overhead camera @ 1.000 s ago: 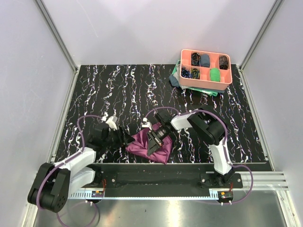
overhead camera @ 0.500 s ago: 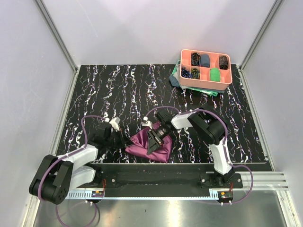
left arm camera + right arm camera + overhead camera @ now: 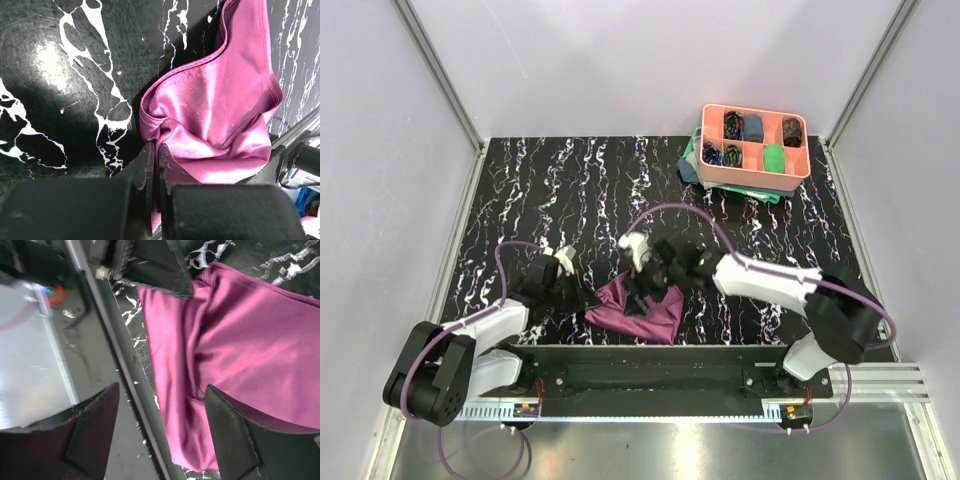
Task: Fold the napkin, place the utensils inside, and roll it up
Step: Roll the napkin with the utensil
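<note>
The plum-purple napkin (image 3: 645, 314) lies crumpled near the table's front edge, between the two arms. My left gripper (image 3: 582, 298) is at its left corner. In the left wrist view the jaws (image 3: 156, 150) are shut with a fold of the napkin (image 3: 220, 115) pinched between them. My right gripper (image 3: 642, 292) hovers over the napkin's upper middle. In the right wrist view it (image 3: 161, 390) stands open, its fingers spread over the napkin (image 3: 240, 350) with nothing held. The utensils are out of view.
A pink compartment tray (image 3: 754, 179) with small cloth rolls stands at the back right, on a teal-green cloth (image 3: 691, 166). The black rail (image 3: 650, 357) along the table's front edge runs just below the napkin.
My right gripper has opened and released the napkin, and its arm has swung out to the right. My left gripper has shut on the napkin's left corner.
</note>
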Motion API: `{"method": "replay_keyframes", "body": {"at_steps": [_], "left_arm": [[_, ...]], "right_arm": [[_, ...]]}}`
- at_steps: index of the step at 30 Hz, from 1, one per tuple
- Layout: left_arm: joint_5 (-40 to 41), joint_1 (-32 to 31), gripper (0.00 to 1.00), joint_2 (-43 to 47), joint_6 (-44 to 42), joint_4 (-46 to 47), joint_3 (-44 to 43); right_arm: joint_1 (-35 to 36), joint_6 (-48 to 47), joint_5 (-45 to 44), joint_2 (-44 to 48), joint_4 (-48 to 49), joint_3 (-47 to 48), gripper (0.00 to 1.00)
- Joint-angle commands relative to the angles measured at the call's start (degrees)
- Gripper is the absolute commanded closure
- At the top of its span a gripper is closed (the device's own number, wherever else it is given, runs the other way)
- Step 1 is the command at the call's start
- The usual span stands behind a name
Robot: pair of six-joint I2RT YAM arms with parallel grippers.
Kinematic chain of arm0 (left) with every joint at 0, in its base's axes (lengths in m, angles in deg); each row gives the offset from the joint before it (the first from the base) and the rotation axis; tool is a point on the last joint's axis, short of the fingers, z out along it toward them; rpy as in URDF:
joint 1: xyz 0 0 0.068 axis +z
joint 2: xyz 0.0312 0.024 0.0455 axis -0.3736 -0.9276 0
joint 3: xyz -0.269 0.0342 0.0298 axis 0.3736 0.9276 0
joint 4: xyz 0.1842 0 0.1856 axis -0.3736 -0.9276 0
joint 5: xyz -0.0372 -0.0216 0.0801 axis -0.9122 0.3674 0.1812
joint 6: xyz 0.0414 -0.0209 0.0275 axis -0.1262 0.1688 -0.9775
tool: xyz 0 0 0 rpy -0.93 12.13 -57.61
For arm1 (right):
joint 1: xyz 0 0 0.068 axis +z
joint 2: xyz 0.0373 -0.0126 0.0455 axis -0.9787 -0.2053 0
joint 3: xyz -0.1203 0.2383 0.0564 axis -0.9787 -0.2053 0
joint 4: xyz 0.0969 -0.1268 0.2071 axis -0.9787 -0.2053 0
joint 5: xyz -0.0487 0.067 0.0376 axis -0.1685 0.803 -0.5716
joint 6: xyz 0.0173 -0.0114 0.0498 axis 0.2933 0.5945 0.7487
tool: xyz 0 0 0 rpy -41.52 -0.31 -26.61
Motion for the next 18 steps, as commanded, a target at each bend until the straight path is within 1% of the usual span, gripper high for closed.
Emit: {"method": "replay_keyframes", "body": {"at_steps": [1, 2, 3, 6, 11, 14, 18], "left_arm": [[4.1, -0.2, 1.00, -1.3, -1.4, -6.9, -0.6], [3.9, -0.3, 1.00, -1.5, -1.4, -7.1, -0.6], [3.9, -0.2, 1.00, -1.6, -1.4, -7.1, -0.8], [4.0, -0.2, 1.00, -1.8, -1.3, -7.5, -0.9], [4.6, -0.2, 1.00, -1.2, -1.2, -8.6, -1.1], [4.8, -0.2, 1.00, -1.1, -1.2, -8.8, -1.2], [4.7, -0.3, 1.00, -1.4, -1.3, -9.0, -1.5]], "right_arm": [[11.5, -5.2, -27.3, 5.2, 2.8, -4.0, 0.21], [12.4, -5.4, -30.7, 5.1, 3.2, -4.5, 0.20], [14.0, -5.6, -32.3, 4.7, 3.6, -4.7, 0.19], [15.1, -5.0, -34.1, 1.6, 3.4, -4.5, 0.18], [15.3, -1.5, -32.4, 3.5, 2.6, -8.1, 0.17], [15.4, -1.1, -30.2, 4.9, 2.1, -10.0, 0.16], [15.3, -0.2, -27.9, 4.5, 0.3, -10.4, 0.16]]}}
